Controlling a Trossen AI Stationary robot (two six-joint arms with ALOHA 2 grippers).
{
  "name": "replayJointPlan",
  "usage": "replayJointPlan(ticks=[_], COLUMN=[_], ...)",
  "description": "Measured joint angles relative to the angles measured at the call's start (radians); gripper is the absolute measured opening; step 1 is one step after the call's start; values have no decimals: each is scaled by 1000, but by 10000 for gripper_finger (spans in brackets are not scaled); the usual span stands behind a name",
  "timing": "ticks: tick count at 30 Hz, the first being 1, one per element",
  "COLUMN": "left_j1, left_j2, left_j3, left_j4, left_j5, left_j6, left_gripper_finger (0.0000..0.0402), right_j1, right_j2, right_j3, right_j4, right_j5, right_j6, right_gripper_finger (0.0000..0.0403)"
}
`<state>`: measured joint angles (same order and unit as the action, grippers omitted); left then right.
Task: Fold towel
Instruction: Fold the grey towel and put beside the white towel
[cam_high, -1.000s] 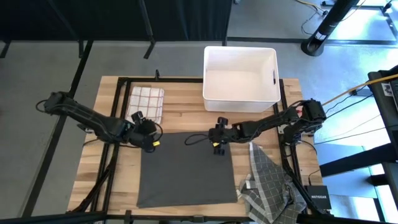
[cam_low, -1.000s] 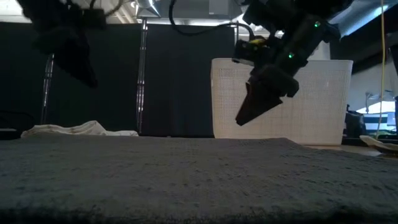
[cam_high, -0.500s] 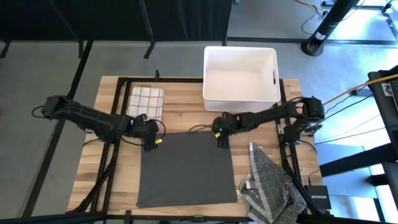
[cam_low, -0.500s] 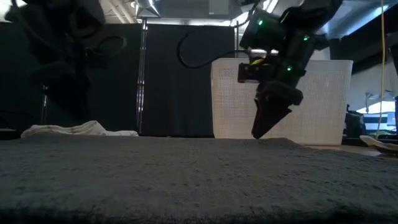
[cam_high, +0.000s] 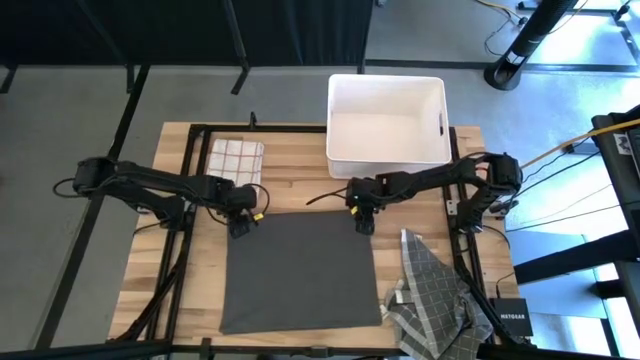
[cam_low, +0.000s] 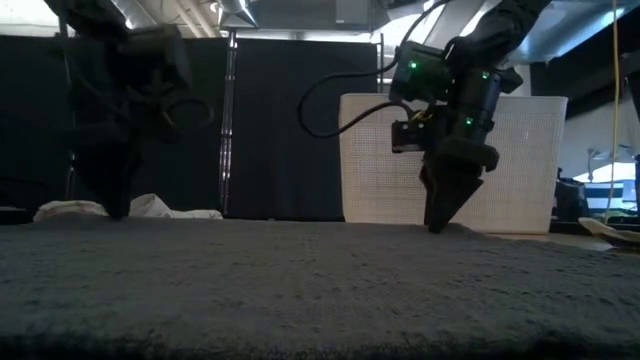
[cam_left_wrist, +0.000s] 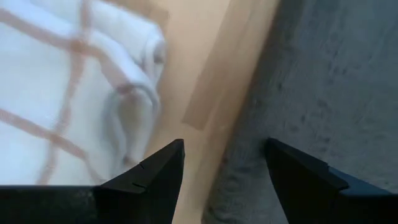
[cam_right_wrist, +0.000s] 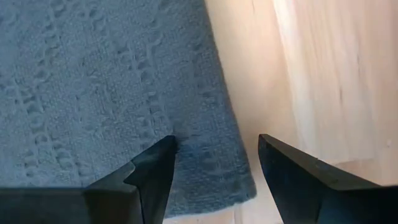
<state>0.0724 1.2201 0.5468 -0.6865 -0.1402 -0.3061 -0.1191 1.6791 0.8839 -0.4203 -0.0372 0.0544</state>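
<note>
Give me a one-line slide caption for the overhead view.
Both open grippers, left and right, poised at the far corners of a flat dark grey towel on the wooden table.

White lettering reading NETGEAR, on black box (cam_high: 511, 322) at table's near right corner

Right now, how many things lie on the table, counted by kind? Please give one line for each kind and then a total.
Towels: 3 (dark grey towel spread flat, white checked towel folded, grey checked towel crumpled at the table's right edge)
Bins: 1 (white bin)
Total: 4
</note>
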Motion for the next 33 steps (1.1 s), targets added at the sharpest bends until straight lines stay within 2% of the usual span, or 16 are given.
replayJointPlan(ticks=[7,11,15,20,31,33], left_j1=[11,9,9,-3,-14,-22], left_j2=[131,138,123,122,121,121], left_j3=[8,8,4,2,2,5], left_j4=[3,-15,-20,-34,-37,-39], left_j5=[70,76,79,131,156,151], left_j6=[4,-26,-37,-98,-50,-48], left_gripper_finger=[217,217,208,158,19,6], right_j1=[0,1,0,1,3,18], right_j2=[0,0,0,0,0,-1], right_j3=[-11,-11,-11,-11,-11,-10], right_j4=[1,4,4,4,4,0], right_j5=[-14,-31,-33,-33,-8,-2], right_j6=[-5,-8,-15,-16,-40,-53], right_gripper_finger=[231,227,204,150,14,9])
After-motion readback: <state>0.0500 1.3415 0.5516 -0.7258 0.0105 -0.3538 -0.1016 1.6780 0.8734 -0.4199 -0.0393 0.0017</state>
